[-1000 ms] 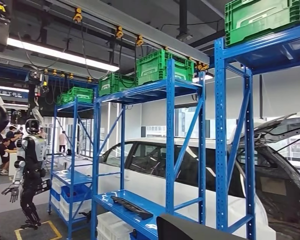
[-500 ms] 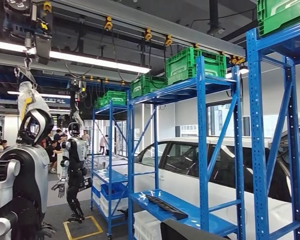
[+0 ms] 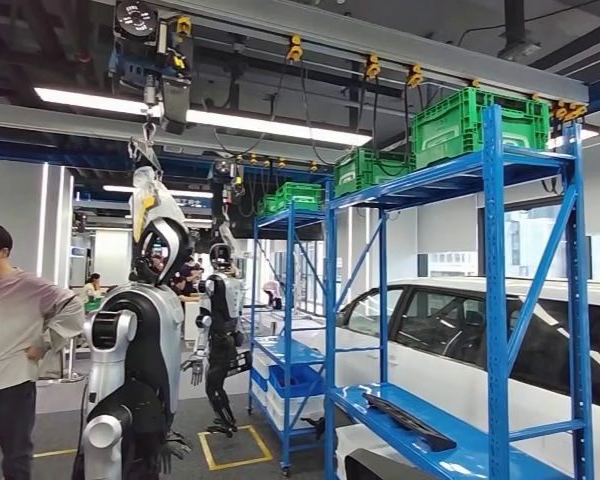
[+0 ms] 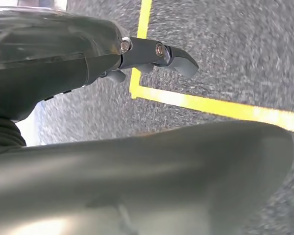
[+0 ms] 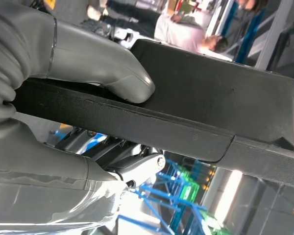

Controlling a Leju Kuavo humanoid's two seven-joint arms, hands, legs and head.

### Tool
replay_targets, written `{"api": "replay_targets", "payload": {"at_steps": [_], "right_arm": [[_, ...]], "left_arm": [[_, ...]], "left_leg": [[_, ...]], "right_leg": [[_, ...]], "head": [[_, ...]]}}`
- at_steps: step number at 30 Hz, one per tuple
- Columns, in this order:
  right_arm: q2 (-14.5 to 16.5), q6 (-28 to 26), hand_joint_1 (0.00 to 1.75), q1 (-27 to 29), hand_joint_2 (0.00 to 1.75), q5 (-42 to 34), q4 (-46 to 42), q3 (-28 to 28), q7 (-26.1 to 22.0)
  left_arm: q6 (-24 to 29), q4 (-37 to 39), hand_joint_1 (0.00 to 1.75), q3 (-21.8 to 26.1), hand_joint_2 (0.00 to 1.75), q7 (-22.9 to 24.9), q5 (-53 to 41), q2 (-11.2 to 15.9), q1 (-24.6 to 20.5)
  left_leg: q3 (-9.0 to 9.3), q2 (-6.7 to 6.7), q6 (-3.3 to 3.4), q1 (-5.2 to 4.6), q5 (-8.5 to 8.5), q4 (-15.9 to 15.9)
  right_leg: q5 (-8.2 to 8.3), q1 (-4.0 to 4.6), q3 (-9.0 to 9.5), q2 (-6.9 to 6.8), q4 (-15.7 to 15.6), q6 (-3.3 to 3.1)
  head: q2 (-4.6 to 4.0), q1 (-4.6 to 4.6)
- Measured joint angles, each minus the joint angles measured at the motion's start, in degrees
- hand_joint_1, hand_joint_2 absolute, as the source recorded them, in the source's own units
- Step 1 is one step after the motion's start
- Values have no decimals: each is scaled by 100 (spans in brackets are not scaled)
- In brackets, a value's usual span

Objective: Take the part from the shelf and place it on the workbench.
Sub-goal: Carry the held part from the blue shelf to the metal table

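Black and rigid, the part (image 5: pixel 197 112) is a long flat panel clamped in the right hand (image 5: pixel 64 98), thumb pressed on one face, fingers beneath. It looks light but long; grip near one end could let it swing. The left hand (image 4: pixel 101 73) hangs over the floor, fingers apart, holding nothing. From left of frame in the head view: one person (image 3: pixel 14 350), two other robots (image 3: pixel 142 360), two shelves (image 3: pixel 493 300), one car (image 3: pixel 448 330).

camera: head view has swung left, whole scene slid right | blue shelf (image 3: pixel 493 300) and white car (image 3: pixel 463 340) now further right | newly in view: person (image 3: pixel 14 340)
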Motion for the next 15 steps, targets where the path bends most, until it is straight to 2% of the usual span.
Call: {"api": "replay_targets", "payload": {"at_steps": [1, 2, 3, 4, 5, 6, 7, 9, 10, 11, 12, 13, 14, 15], "right_arm": [[-1, 16, 175, -4, 175, 3, -1, -12, 1], [-1, 31, 175, -12, 175, 13, -1, -18, 4], [-2, 46, 175, -23, 175, 25, 1, -19, 10], [-2, 55, 175, -40, 175, 40, 2, -18, 18], [-2, 61, 175, -60, 175, 53, 3, -16, 25], [-1, 63, 175, -84, 175, 60, 3, -14, 33], [-1, 65, 175, -103, 175, 61, 3, -14, 40], [0, 79, 175, -126, 175, 47, 3, -16, 62], [0, 92, 175, -128, 175, 35, 5, -16, 72], [0, 107, 175, -130, 175, 24, 8, -14, 84], [0, 120, 175, -135, 175, 12, 11, -10, 94], [0, 130, 175, -139, 175, 0, 13, -7, 105], [0, 137, 175, -146, 175, -10, 14, -4, 116], [0, 139, 175, -152, 175, -22, 14, -2, 124]], "left_arm": [[7, -4, 0, 39, 175, -4, 19, -7, -22], [6, -5, 0, 68, 175, -9, 28, -13, -41], [3, -5, 0, 88, 175, -12, 29, -19, -54], [-1, -6, 0, 105, 175, -14, 28, -24, -59], [-5, -5, 0, 120, 175, -15, 27, -31, -57], [-8, -5, 0, 132, 175, -18, 26, -40, -57], [-15, -5, 0, 140, 175, -27, 26, -48, -64], [-54, -4, 0, 146, 175, -80, 29, -54, -99], [-85, -3, 0, 147, 175, -116, 32, -56, -117], [-116, -2, 0, 147, 175, -153, 35, -58, -128], [-141, -1, 0, 147, 175, -182, 39, -61, -128], [-155, 0, 0, 147, 175, -206, 43, -63, -125], [-162, 0, 0, 147, 175, -225, 48, -63, -122], [-165, 1, 0, 147, 175, -238, 52, -63, -125]], "left_leg": [[-10, -70, -11, -6, 5, 13], [-32, -136, -32, -4, 15, 22], [-58, -197, -62, 2, 31, 25], [-81, -261, -95, 11, 51, 18], [-100, -266, -123, 15, 49, 25], [-134, -189, -148, 11, -2, 85], [-208, -58, -175, 8, -114, 243], [-507, 241, -236, 30, -484, 901], [-682, 309, -270, 54, -646, 1289], [-801, 342, -299, 82, -729, 1563], [-820, 363, -323, 111, -705, 1633], [-720, 393, -344, 137, -575, 1460], [-526, 455, -361, 158, -382, 1101], [-304, 572, -377, 160, -221, 693]], "right_leg": [[140, 0, 154, 108, -347, -22], [206, 2, 240, 192, -552, -37], [205, 7, 263, 210, -620, -45], [213, 5, 269, 158, -652, -54], [233, 0, 273, 92, -672, -77], [254, -8, 282, 22, -700, -104], [272, -20, 290, -56, -728, -128], [282, -21, 291, -223, -744, -151], [279, -18, 288, -314, -743, -150], [274, -16, 288, -402, -742, -146], [266, -17, 292, -482, -741, -136], [254, -20, 303, -552, -741, -120], [237, -26, 323, -616, -739, -96], [215, -24, 344, -676, -736, -64]], "head": [[1, 1], [1, 1], [2, 1], [2, 1], [2, 1], [1, 1], [1, 1], [0, 1], [0, 1], [0, 1], [0, 1], [0, 0], [0, 1], [0, 1]]}}
